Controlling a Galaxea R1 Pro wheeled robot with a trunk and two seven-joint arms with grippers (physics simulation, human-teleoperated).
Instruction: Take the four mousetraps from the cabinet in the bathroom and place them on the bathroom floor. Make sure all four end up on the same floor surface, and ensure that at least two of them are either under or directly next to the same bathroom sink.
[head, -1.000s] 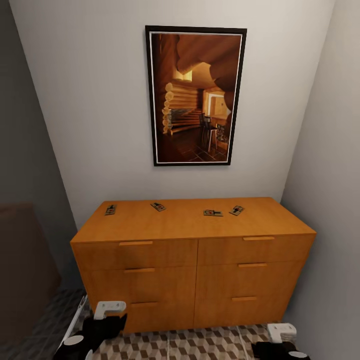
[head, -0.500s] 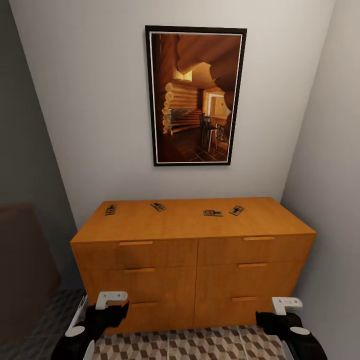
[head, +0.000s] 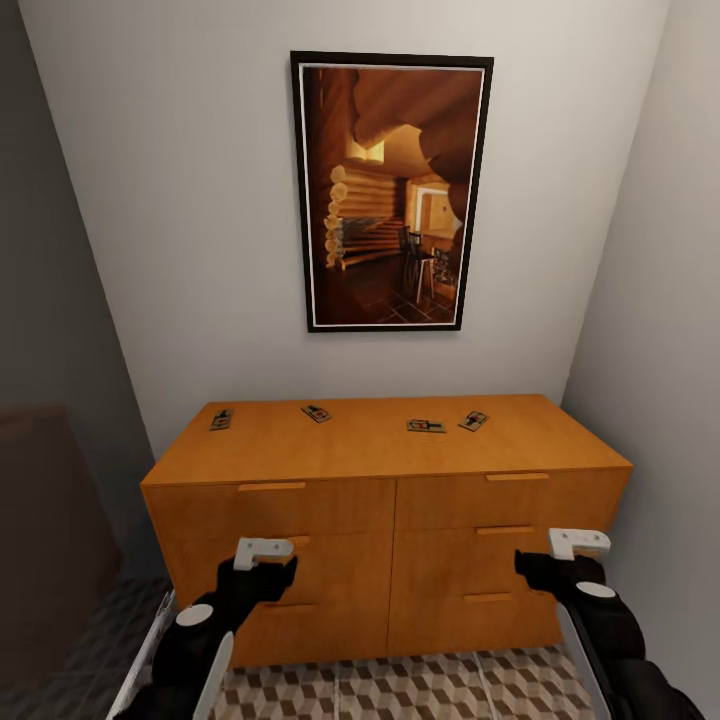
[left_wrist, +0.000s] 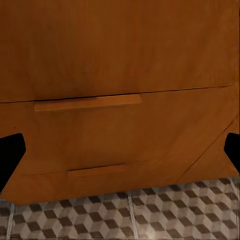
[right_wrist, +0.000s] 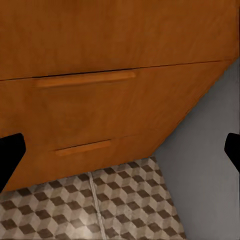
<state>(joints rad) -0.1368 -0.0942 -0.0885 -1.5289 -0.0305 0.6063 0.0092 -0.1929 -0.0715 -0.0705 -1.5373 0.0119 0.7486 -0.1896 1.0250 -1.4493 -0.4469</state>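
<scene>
Orange-brown wood takes up most of what I see: the cabinet (head: 385, 520) stands against a pale wall, with two columns of drawer fronts and wooden bar handles. On its smooth top, toward the back edge, four mousetraps lie in a loose row, the first three well apart from one another: the far-left mousetrap (head: 221, 419), the second mousetrap (head: 316, 412), the third mousetrap (head: 426, 426), and the far-right mousetrap (head: 474, 421) just beside it. Above them hangs a dark-framed picture (head: 391, 190) of a log interior. My left gripper (head: 264, 560) is raised in front of the left drawers, and my right gripper (head: 565, 552) in front of the right drawers; neither touches the wood or holds anything. Through the left wrist camera I see black fingertips (left_wrist: 11, 155) at opposite edges of the frame, so that claw is spread wide; the right wrist camera shows the same wide spread. Below the cabinet, the bathroom floor (head: 400, 690) shows its brown, beige and white cube-pattern tiles.
</scene>
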